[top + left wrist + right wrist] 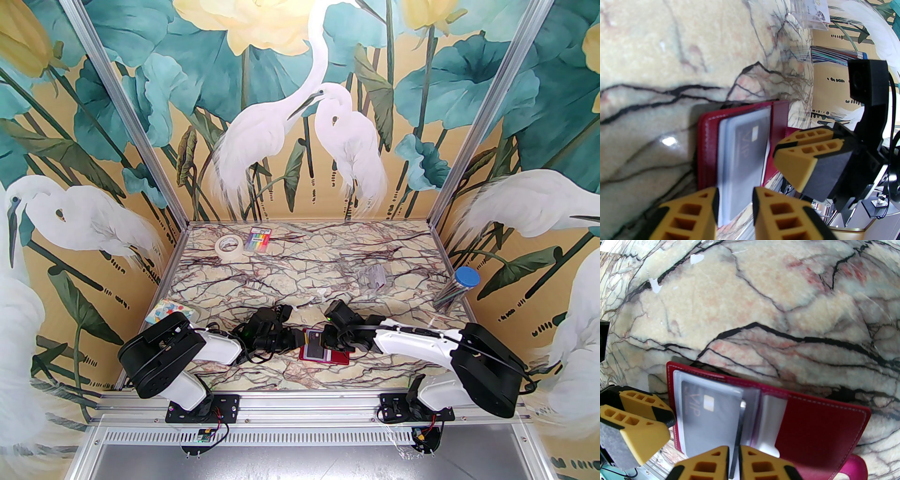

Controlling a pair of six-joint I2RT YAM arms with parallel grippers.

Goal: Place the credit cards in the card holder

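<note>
Left arm (159, 356) and right arm (487, 370): both reach inward from the near edge, so the two grippers face each other close together.

Table (304, 262): veined marble surface under both grippers.

Card holder (822, 418): dark red, lying open and flat on the table directly below both sets of fingertips. Its clear sleeves lie between the two grippers. The pink snap tab (855, 467) projects from the cover beside the right gripper's fingers.

Left gripper (734, 211): the fingers stand partly apart at the near edge of the sleeve. Whether they clamp anything cannot be told (the sleeve's edge blurs there).

Right gripper (733, 462): the fingers are clenched on a thin card (738, 432), seen edge-on, which runs from the fingertips up to the sleeves.

VIP card (710, 418): dark grey and seated inside a clear sleeve, just ahead of both grippers' fingertips.

Other items:
- A tube with a blue lid (457, 286) lies beyond and outboard of the right gripper.
- A clear case (372, 276) lies beyond the right gripper.
- A tape roll (228, 245) and a rainbow packet (259, 239) lie well beyond the left gripper
</note>
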